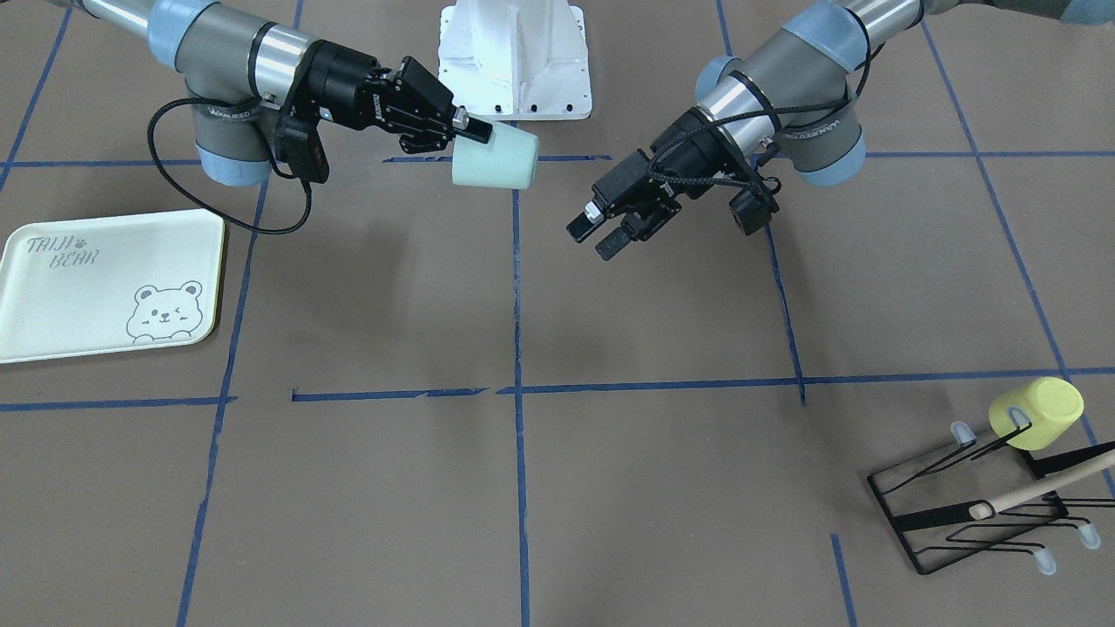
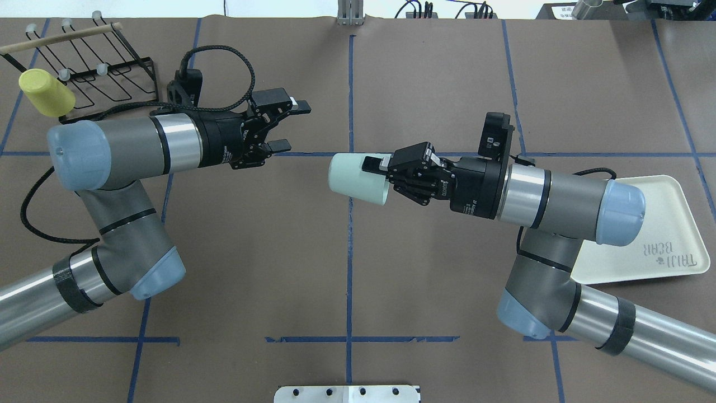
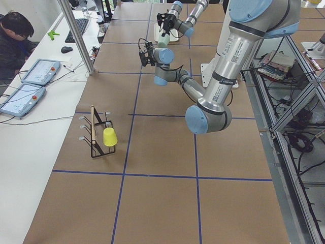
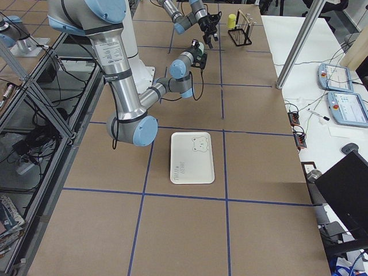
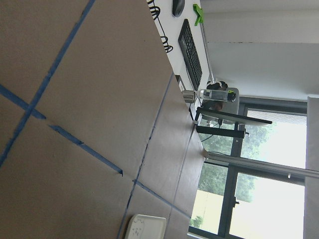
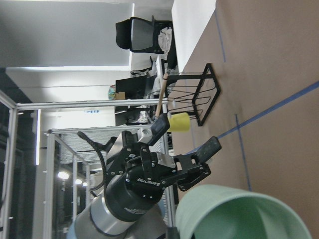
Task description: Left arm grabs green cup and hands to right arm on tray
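The green cup (image 2: 358, 179) lies on its side in the air over the table's middle, held at the rim by my right gripper (image 2: 376, 170), which is shut on it. It also shows in the front view (image 1: 495, 158) with the right gripper (image 1: 475, 135), and its rim fills the bottom of the right wrist view (image 6: 239, 214). My left gripper (image 2: 293, 126) is open and empty, apart from the cup, to its left and farther back. It also shows in the front view (image 1: 592, 239) and the right wrist view (image 6: 184, 157). The tray (image 2: 665, 224) lies flat on the right, partly under the right arm, and shows whole in the front view (image 1: 52, 296).
A yellow-green cup (image 2: 46, 93) hangs on a black wire rack (image 2: 112, 67) at the far left corner; both also show in the front view, the cup (image 1: 1037, 414) on the rack (image 1: 958, 522). The white robot base (image 1: 514, 61) stands at the table's near middle edge.
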{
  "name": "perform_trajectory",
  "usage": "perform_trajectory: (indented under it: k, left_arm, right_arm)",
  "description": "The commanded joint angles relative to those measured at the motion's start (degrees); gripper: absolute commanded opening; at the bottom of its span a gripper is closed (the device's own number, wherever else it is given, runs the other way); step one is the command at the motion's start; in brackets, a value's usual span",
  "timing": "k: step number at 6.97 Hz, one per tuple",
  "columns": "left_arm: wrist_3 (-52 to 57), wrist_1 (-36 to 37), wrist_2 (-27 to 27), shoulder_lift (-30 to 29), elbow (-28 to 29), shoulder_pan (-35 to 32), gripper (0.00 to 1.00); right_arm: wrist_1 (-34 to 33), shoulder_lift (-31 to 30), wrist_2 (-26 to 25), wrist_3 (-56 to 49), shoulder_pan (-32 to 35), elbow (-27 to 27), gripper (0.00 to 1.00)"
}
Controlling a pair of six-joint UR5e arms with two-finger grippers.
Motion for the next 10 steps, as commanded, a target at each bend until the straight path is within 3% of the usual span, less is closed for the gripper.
perform_trajectory:
  k: [1,3,5,7,9,10]
  left_arm:
    - [18.08,14.9,-5.01,3.15,-0.54,-3.83,1.0]
    - [32.16,22.49,-13.88,7.55,-0.8,-12.24,1.0]
    - [51.64,31.88,-22.42,12.2,-2.55,-22.44,1.0]
    - [75.62,44.94,-26.13,16.62,-4.58,-29.92,1.0]
    - [105.73,66.63,-25.8,16.19,-5.65,-38.71,1.0]
    - [112.76,71.35,-26.14,16.36,-5.12,-42.23,1.0]
  right_arm:
    - [-16.96,0.04,12.32,-6.57,7.99,0.2,0.0]
    - [-34.62,0.39,21.93,-14.9,14.77,2.21,0.0]
    - [-57.01,-0.04,28.45,-28.77,20.23,7.82,0.0]
    - [-76.46,-3.54,29.0,-47.81,23.14,14.76,0.0]
    - [-92.03,-6.37,28.92,-64.44,26.83,20.39,0.0]
    - [-98.11,-7.07,28.74,-70.96,28.06,21.9,0.0]
